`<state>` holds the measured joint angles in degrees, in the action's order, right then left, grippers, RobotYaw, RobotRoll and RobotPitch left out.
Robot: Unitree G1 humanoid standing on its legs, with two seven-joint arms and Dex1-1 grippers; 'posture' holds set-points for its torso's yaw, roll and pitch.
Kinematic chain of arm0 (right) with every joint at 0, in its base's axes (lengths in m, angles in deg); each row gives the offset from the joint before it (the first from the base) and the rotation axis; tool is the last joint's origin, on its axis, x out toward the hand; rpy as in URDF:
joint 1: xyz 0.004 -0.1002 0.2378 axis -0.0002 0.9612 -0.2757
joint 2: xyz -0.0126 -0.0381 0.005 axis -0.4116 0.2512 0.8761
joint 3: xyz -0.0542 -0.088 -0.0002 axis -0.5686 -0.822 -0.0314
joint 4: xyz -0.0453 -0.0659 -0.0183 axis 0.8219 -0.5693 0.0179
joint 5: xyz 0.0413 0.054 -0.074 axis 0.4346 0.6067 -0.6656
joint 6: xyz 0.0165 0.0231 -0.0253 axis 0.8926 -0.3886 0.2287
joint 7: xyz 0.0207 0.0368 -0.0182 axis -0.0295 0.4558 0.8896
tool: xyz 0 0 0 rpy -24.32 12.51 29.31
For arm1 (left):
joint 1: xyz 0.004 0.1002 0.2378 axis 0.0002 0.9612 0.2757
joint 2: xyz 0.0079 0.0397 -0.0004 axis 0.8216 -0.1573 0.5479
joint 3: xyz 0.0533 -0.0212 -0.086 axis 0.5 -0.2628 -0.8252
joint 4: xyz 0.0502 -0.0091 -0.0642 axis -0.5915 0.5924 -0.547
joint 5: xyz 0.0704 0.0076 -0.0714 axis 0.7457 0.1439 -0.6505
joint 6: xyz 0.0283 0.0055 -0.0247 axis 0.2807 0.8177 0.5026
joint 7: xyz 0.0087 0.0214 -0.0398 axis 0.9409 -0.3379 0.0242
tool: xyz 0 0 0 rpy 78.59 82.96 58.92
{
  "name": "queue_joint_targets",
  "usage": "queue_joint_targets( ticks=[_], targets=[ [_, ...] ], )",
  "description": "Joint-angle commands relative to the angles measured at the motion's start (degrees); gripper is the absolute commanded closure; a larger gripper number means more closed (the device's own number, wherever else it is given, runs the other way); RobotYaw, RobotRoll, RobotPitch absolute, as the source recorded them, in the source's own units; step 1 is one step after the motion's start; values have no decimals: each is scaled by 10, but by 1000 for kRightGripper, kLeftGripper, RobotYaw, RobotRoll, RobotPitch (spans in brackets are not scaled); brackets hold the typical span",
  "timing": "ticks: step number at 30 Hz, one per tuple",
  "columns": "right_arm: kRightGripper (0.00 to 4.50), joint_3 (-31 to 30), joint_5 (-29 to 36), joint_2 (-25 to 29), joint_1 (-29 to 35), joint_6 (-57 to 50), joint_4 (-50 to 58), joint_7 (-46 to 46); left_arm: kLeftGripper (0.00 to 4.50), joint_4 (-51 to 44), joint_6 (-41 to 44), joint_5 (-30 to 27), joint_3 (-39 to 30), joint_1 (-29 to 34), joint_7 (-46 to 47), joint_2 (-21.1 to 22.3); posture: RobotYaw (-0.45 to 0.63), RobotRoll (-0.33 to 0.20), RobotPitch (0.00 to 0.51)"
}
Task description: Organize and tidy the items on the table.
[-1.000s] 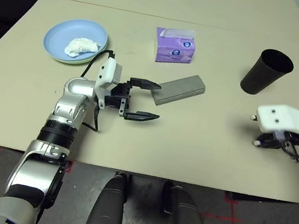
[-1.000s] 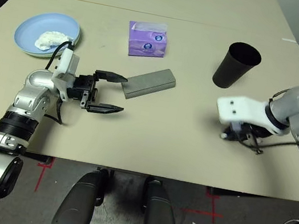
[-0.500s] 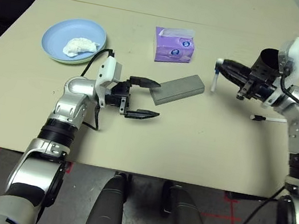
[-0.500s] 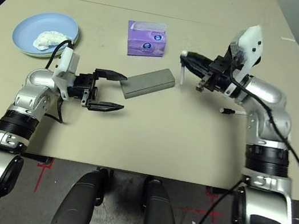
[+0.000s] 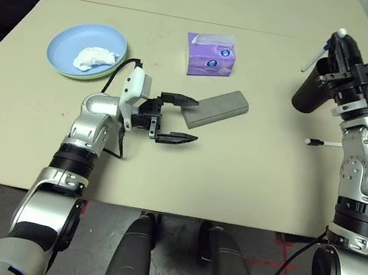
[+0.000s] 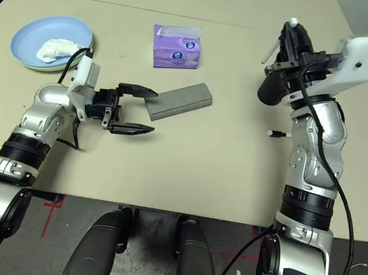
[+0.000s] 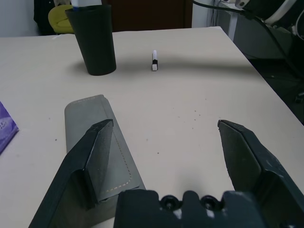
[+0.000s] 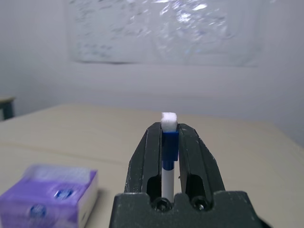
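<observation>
Right gripper (image 5: pixel 341 45) is clamping a white pen (image 8: pixel 167 156) above the black cup (image 5: pixel 308 94); its wrist view is exposing the pen's blue band. Left gripper (image 5: pixel 177 118) is gaping wide, empty, 1 finger beside the grey glasses case (image 5: pixel 217 108).

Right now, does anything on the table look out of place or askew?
A small white pen lies loose near the right edge, apart from everything. The grey case sits at a slant beside the open left pincer. A crumpled tissue sits on the blue plate. Nothing is spilled or broken.
</observation>
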<state>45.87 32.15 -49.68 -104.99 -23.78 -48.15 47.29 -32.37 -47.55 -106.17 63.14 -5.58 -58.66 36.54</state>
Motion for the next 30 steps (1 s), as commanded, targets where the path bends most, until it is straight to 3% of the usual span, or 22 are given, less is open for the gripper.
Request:
queue_joint_targets(
  ticks=[1, 10, 24, 28, 30],
  targets=[
    [4185, 13, 7, 3, -13, 9, -10, -24, 0, 13, -8, 4, 10, -5, -8, -1, 54, 0, 206],
    [4185, 19, 5, 14, -41, 6, -32, -58, 0, 20, -13, 5, 10, -9, -9, 0, 57, 0, 203],
    [4185, 17, -2, 22, -4, -85, -36, -122, 0, 19, -10, 6, 11, -10, -11, 5, 61, 0, 202],
    [3101, 10, 3, 24, -5, -111, -37, -108, 0, 17, -9, 6, 10, -9, -11, 6, 63, 0, 200],
    [2334, 12, 6, 26, -10, -109, -38, -103, 0, 16, -8, 6, 10, -8, -10, 6, 64, 0, 199]
  ],
)
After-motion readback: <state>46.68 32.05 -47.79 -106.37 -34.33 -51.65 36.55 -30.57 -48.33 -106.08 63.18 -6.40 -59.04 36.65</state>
